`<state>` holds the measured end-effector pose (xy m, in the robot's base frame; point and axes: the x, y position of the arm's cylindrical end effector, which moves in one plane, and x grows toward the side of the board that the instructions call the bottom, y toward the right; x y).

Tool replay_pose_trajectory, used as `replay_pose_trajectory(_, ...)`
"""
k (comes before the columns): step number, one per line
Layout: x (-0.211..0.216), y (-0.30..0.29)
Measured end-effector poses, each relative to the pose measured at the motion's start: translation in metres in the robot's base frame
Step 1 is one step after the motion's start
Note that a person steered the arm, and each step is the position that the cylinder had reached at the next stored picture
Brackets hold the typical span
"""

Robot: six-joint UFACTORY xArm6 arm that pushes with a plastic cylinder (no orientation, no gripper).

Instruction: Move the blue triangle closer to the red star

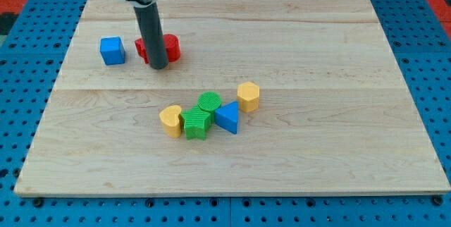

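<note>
The blue triangle (227, 118) lies near the middle of the wooden board, touching the green round block (208, 102) at its upper left. Two red blocks, a star and a round one, partly hidden behind the rod, lie at the upper left. My tip (158, 66) rests on the board just in front of the red blocks, far up and left of the blue triangle. The rod covers part of both red blocks.
A blue cube (112, 50) sits left of the red blocks. A green star-like block (196, 123) and a yellow heart (170, 120) lie left of the triangle. A yellow hexagon (248, 96) lies at the triangle's upper right. The board (338, 58) lies on a blue perforated table.
</note>
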<state>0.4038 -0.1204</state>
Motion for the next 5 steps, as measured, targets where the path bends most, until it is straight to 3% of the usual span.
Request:
replay_pose_trajectory(1,0.015,-0.071)
replay_pose_trajectory(2,-0.019,-0.114)
replay_pose_trajectory(3,-0.040,-0.073)
replay_pose_trajectory(5,0.069,-0.066)
